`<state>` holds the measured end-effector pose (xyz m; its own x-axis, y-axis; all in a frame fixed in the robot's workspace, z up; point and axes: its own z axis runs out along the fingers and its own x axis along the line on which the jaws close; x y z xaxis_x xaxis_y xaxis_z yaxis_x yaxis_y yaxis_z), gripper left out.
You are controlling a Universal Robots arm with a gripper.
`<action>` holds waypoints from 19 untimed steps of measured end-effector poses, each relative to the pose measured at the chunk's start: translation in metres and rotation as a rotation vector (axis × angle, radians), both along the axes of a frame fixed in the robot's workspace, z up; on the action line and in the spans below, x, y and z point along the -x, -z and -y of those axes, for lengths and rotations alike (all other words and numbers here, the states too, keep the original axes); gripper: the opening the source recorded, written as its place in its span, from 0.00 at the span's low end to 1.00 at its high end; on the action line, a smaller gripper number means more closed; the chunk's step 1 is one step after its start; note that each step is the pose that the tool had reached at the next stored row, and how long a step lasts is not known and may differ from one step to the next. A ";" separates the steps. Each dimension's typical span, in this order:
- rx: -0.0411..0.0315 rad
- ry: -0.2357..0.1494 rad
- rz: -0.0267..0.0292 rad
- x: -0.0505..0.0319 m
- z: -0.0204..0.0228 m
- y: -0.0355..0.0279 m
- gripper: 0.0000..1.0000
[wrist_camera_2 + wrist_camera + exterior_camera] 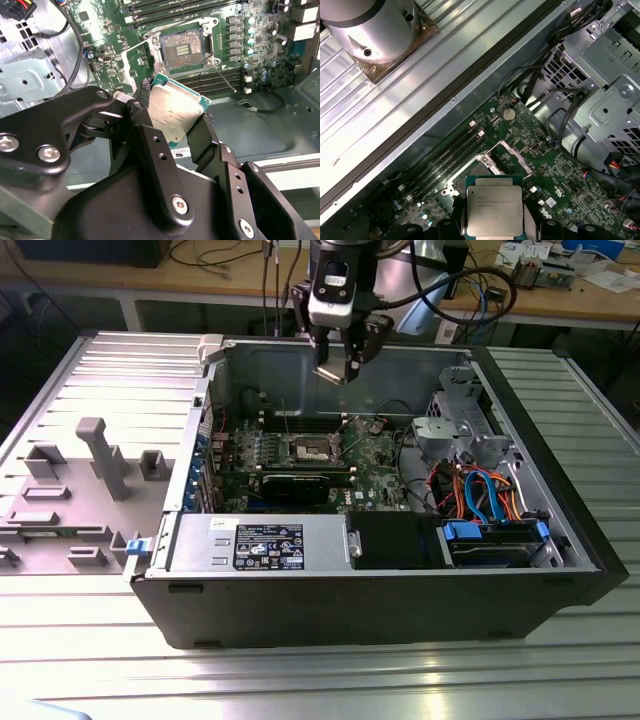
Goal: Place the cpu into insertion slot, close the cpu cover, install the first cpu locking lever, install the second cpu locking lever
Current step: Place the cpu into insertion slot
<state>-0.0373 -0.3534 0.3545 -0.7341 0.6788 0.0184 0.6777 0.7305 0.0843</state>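
Well, the gripper (343,365) is clenched on the cpu (176,112) — pinched by two opposite edges, tilted, hanging clear above the motherboard (100,45). In the exterior view the slot (310,448) sits at about 7 o'clock from the gripper, well below it. Its cover (517,157) stands swung open and the socket is bare. Risks, as I judge them: the chip goes down skewed or turned the wrong way and bends the contacts — or it slips from so narrow a grip and drops onto the board.
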 end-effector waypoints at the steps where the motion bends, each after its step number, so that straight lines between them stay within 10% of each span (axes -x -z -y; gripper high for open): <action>1: 0.0001 0.014 -0.0001 0.0000 0.0000 0.0007 0.54; 19: 0.0002 0.077 -0.0073 0.0000 0.0000 0.0051 0.54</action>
